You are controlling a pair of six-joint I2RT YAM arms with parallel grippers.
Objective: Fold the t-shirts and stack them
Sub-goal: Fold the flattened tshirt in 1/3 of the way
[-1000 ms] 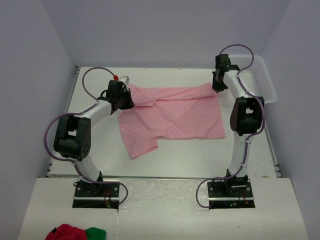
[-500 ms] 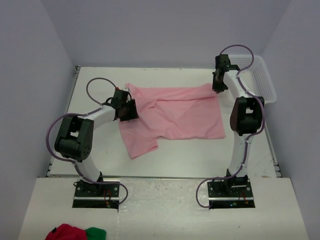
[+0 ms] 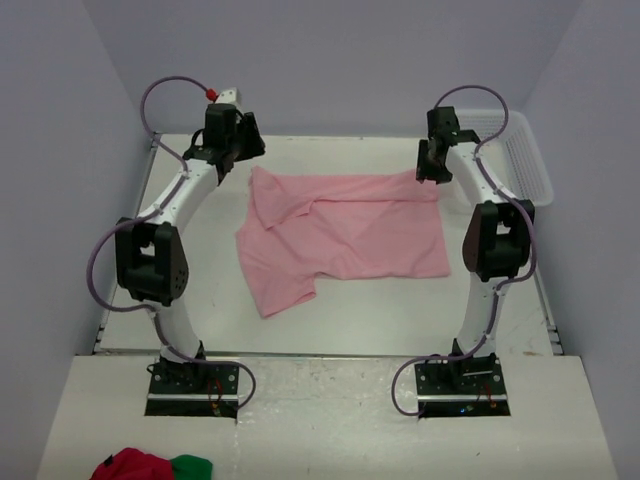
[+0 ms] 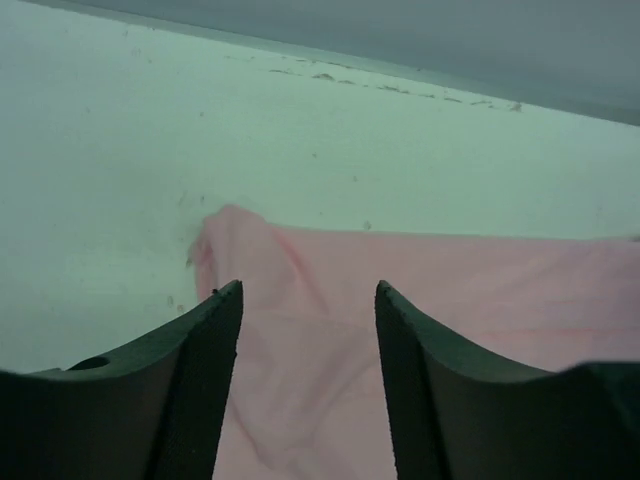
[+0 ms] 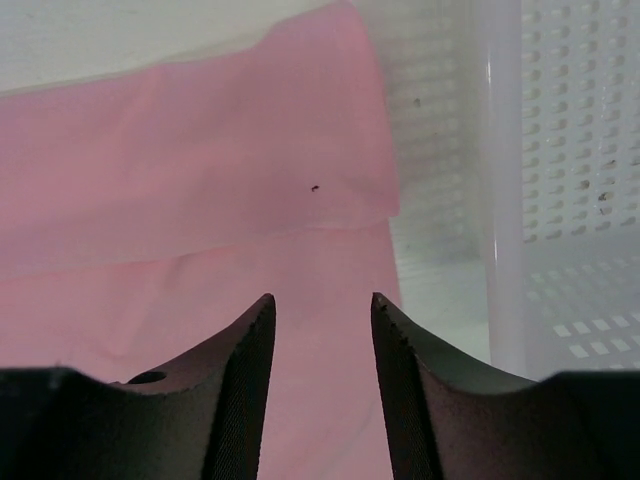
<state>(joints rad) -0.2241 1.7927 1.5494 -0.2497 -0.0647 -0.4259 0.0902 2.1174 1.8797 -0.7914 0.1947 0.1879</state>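
Both sets of jaws stand well parted with nothing between them. The left jaws hover above the far-left corner of the shirt (image 3: 345,235) and the right jaws sit over its far-right corner.

The counter (image 3: 380,310) carries the one pink shirt, spread across its middle between the two arms. Its far edge runs roughly from one set of jaws to the other. An upper layer seems to lie over the far half, so a first fold may be in. The outline is still ragged, though, with a sleeve or flap sticking out at the near left. I judge the task to be early: this shirt needs more folds to make a tidy block, and no stack shows anywhere.

In the left wrist view the shirt's corner lies below and just beyond the jaw tips, apart from them. In the right wrist view cloth fills the gap under the jaws, with the shirt's right edge just to their right.

A white basket (image 3: 535,170) stands at the far right, beside that edge. Some red and green cloth (image 3: 150,466) lies at the near left, off the counter.
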